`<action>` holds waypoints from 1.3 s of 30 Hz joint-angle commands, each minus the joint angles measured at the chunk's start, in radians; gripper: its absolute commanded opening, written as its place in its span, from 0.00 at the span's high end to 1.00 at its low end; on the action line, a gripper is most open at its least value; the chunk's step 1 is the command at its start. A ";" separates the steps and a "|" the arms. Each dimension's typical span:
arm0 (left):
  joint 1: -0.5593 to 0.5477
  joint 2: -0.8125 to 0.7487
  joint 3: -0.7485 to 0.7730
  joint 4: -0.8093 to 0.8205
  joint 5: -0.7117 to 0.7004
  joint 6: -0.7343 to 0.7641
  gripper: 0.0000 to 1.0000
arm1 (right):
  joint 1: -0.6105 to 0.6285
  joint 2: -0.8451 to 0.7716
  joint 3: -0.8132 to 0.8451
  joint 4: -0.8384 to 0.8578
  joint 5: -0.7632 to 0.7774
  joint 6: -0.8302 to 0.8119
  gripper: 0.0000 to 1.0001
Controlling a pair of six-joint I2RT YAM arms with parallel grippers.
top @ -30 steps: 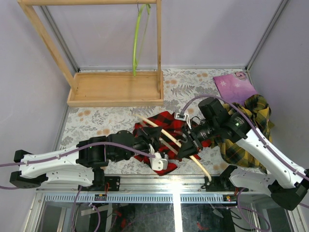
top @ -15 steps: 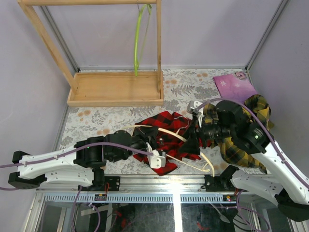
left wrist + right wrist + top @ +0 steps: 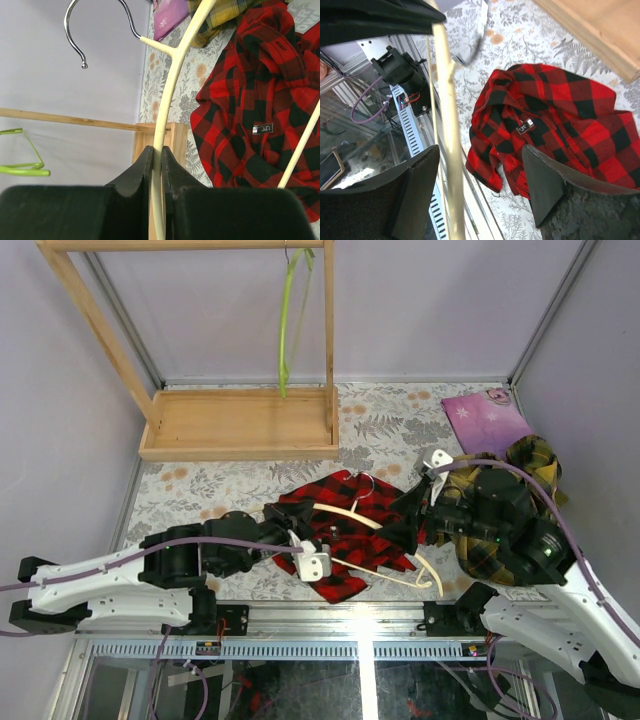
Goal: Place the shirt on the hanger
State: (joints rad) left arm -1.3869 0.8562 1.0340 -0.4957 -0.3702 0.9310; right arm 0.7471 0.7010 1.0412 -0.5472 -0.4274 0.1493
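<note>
My left arm is held high and stretched out along the near edge of the table (image 3: 200, 480), reaching from the left toward the middle. My left gripper (image 3: 161, 150) is pinched tight on one curved arm of the hanger (image 3: 167, 100), the pale bar standing straight up between my two dark fingers. In the left wrist view its metal hook (image 3: 75, 30) curls off to the upper left. My right arm is bent at the elbow and raised, its forearm turned toward the centre. My right gripper (image 3: 481, 150) is held nearly level, with its jaws spread wide and holding nothing. The other arm of the hanger (image 3: 445, 100) runs through that gap close to one finger; I cannot tell whether it touches. The shirt (image 3: 350, 540) lies crumpled on the table between my two arms, below the hanger (image 3: 340, 512), which crosses over it. The yellow plaid shirt (image 3: 535, 455) is heaped by my right arm. Farther back stands the wooden rack (image 3: 240, 425) with the lime-green hanger (image 3: 288, 320) hanging from it.
</note>
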 commanded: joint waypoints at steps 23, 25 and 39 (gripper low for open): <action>-0.004 -0.131 -0.078 0.051 0.006 -0.161 0.62 | 0.006 0.010 -0.144 0.299 -0.126 0.183 1.00; -0.004 -0.153 -0.102 0.056 0.038 -0.203 0.50 | 0.006 -0.013 -0.142 0.294 -0.077 0.181 1.00; -0.004 -0.199 -0.236 0.173 -0.050 -0.579 0.00 | 0.005 -0.118 -0.189 0.264 0.463 0.248 0.99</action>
State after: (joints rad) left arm -1.3869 0.6476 0.8261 -0.4412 -0.3424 0.5270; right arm 0.7517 0.6128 0.8745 -0.3538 -0.1116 0.3668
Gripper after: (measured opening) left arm 0.995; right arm 0.183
